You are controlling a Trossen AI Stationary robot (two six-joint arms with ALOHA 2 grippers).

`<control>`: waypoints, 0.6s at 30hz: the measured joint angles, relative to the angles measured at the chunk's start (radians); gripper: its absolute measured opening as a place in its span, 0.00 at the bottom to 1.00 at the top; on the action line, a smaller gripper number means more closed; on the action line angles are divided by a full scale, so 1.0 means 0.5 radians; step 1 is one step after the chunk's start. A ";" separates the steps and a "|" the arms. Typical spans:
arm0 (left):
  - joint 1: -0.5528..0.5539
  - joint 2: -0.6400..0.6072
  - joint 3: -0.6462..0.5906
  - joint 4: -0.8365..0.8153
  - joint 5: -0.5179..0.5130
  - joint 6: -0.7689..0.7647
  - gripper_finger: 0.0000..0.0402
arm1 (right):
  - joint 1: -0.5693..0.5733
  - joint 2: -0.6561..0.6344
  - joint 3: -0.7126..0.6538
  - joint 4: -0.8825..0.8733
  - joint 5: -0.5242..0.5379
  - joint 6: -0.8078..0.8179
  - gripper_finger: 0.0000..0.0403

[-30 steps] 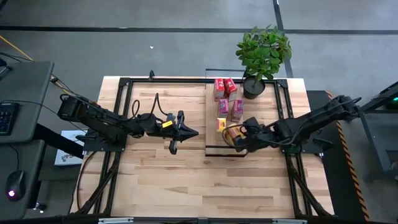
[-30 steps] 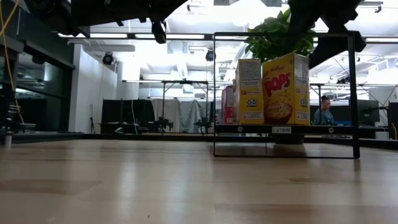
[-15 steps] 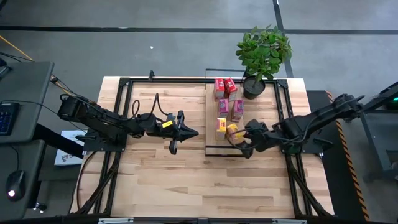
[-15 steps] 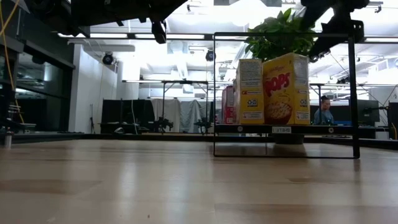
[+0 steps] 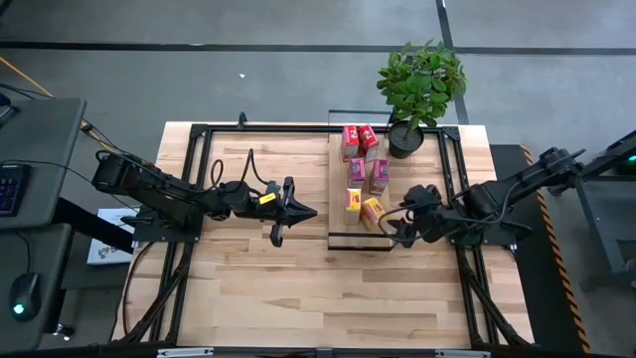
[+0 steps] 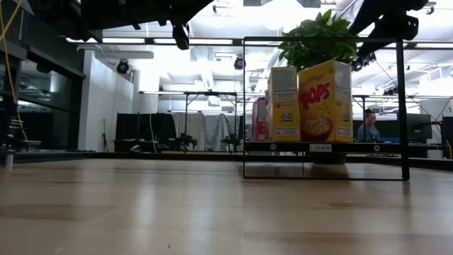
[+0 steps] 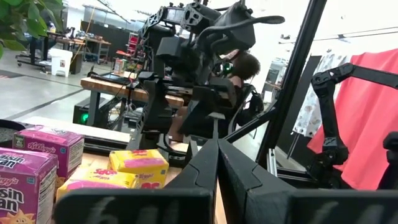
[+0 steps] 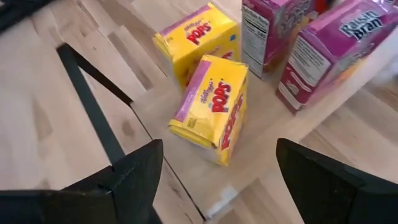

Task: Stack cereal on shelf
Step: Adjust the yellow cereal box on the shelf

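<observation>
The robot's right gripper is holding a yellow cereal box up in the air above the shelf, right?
Not quite. The right gripper is open and holds nothing. The right wrist view shows the yellow cereal box standing on the shelf, beside the other yellow box.

Pretty clearly a robotics lab or workshop floor. There's a pale butcher-block wooden bench [image 5: 258, 278] bolted around with a black metal frame on bare grey concrete, and off to one side a dark desk with a black keyboard [image 5: 8, 189] and mouse [image 5: 24, 296]. Looking across the room you get white ceilings with bright strip lighting [image 6: 134, 53], more black-framed work tables [image 6: 185, 120] further back, and a person seated at a monitor [image 6: 367, 127]. One leafy green potted plant [image 5: 419, 85] softens it a bit.
</observation>
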 joint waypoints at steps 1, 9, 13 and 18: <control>0.000 0.000 0.000 0.000 0.000 0.000 0.00 | 0.010 0.001 0.000 -0.023 0.004 -0.001 0.76; 0.000 0.000 0.000 0.000 0.000 -0.002 0.00 | 0.079 0.007 -0.002 -0.353 0.012 0.301 0.76; 0.000 0.000 0.000 0.000 0.000 -0.002 0.00 | 0.108 0.048 -0.002 -0.402 0.060 0.375 0.76; 0.000 0.000 0.000 0.000 0.000 -0.002 0.00 | 0.107 0.142 -0.002 -0.407 0.128 0.377 0.76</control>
